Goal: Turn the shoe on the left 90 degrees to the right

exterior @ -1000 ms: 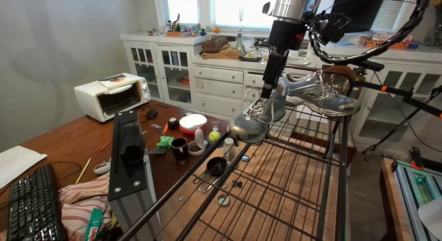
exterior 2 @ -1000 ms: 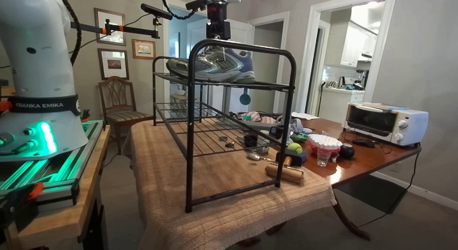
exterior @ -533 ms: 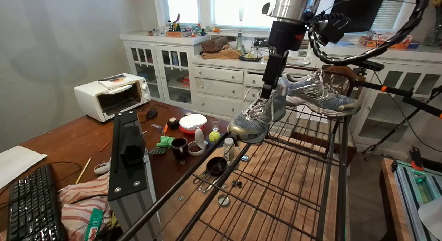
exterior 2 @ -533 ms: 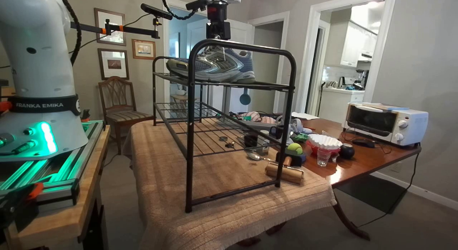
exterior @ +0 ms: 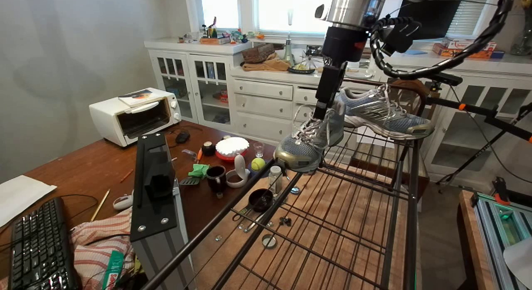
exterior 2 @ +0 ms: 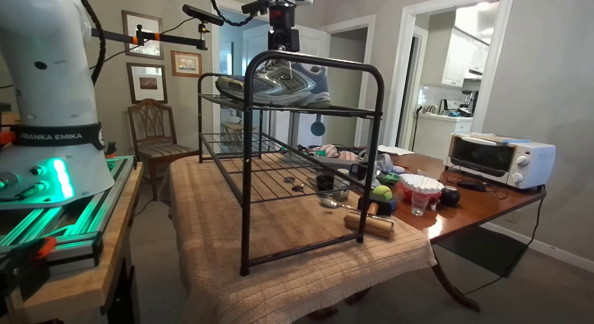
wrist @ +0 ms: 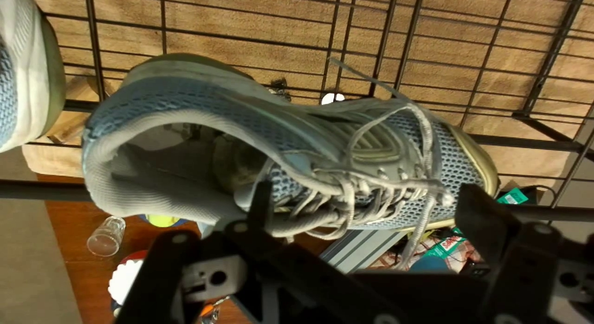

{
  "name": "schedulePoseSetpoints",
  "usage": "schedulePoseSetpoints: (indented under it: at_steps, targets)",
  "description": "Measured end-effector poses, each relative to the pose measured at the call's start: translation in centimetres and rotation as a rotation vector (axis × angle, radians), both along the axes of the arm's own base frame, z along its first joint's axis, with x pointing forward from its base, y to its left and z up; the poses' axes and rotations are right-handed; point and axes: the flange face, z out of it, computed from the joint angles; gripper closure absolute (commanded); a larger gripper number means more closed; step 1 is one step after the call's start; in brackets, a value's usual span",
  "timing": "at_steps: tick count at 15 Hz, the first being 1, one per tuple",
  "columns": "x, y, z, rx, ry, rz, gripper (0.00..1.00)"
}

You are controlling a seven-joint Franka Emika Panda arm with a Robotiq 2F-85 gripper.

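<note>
The left shoe (exterior: 297, 153) is a grey sneaker lying on the top of a black wire rack (exterior: 412, 180). In the wrist view the shoe (wrist: 278, 110) lies across the middle, heel left and toe right. My gripper (exterior: 319, 114) points down at its laces. In the wrist view my gripper (wrist: 366, 194) is open, one finger by the tongue and the other by the toe; whether they touch the shoe I cannot tell. The second sneaker (exterior: 374, 109) sits behind it; in an exterior view this sneaker (exterior 2: 287, 85) hides most of the left shoe.
The rack's raised end bar (exterior 2: 320, 57) stands beside the second sneaker. Below are a brown towel (exterior 2: 204, 222), a salt shaker (exterior: 275, 180), a tennis ball (exterior: 257, 163) and a dark mug (exterior: 216, 178). A grey and black box (exterior: 156, 190) stands near the rack's side.
The arm and its cable have shifted very slightly. Both sneakers stay where they were.
</note>
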Motion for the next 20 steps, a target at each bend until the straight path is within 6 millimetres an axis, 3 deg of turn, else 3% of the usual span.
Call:
schedulePoseSetpoints:
  at_steps: [20]
  targets:
    - [0.9,-1.8,-1.5,0.044,0.016,-0.047,0.0]
